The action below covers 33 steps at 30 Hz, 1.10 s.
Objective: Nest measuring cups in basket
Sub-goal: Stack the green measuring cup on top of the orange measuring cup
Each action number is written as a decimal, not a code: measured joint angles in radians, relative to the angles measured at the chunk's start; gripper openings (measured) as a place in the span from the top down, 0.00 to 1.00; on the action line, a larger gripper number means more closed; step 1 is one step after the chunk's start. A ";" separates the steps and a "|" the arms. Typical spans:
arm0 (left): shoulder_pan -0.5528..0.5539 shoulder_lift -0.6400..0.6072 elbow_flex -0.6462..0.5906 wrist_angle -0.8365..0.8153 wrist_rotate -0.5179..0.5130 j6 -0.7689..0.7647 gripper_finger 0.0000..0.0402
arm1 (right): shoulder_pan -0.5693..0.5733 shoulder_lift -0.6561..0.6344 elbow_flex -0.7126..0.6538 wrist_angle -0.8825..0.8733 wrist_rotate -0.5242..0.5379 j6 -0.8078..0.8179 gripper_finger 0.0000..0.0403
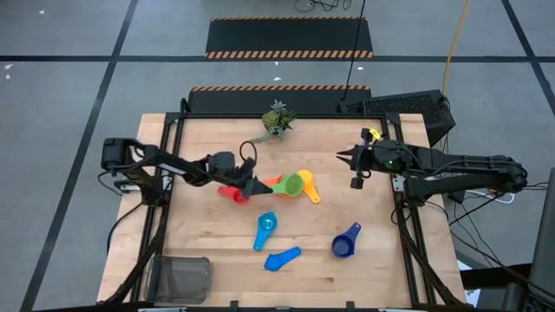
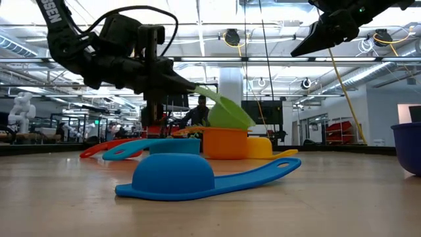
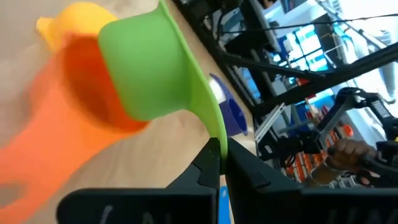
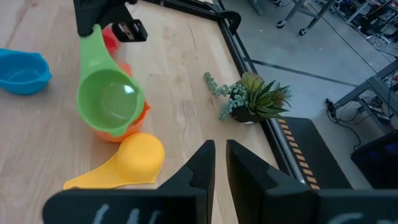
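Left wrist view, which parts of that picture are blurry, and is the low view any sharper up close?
In the left wrist view the orange cup and the yellow cup smear into soft streaks, while the green cup pinched in the left hand is sharper; in the low view the nearest blue cup is soft-edged, and ceiling lights glare behind it.

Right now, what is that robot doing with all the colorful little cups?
The left gripper is pinching the handle of the green cup and holding it over the orange cup in the middle of the table. The right gripper hangs in the air, shut and holding nothing. The yellow, red and three blue cups lie scattered around. The basket sits at a corner of the table, with no cups in it yet.
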 joint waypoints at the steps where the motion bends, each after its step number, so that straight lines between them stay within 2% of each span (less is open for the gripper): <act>1: 0.000 0.014 0.009 0.002 0.001 0.000 0.97 | 0.000 0.000 0.000 0.000 0.000 0.000 0.92; 11: 0.033 0.044 0.017 -0.003 0.023 -0.023 0.78 | 0.000 0.000 0.000 -0.008 0.000 0.002 0.92; 16: 0.048 0.044 0.017 -0.018 0.065 -0.026 0.71 | 0.000 0.000 0.000 -0.008 0.000 0.003 0.92; 26: 0.077 0.044 0.017 -0.024 0.153 0.050 0.54 | 0.000 0.000 0.000 -0.008 0.000 0.017 0.92; 33: 0.141 0.044 0.016 -0.026 0.161 0.118 0.44 | 0.000 0.000 0.000 -0.008 0.000 0.026 0.92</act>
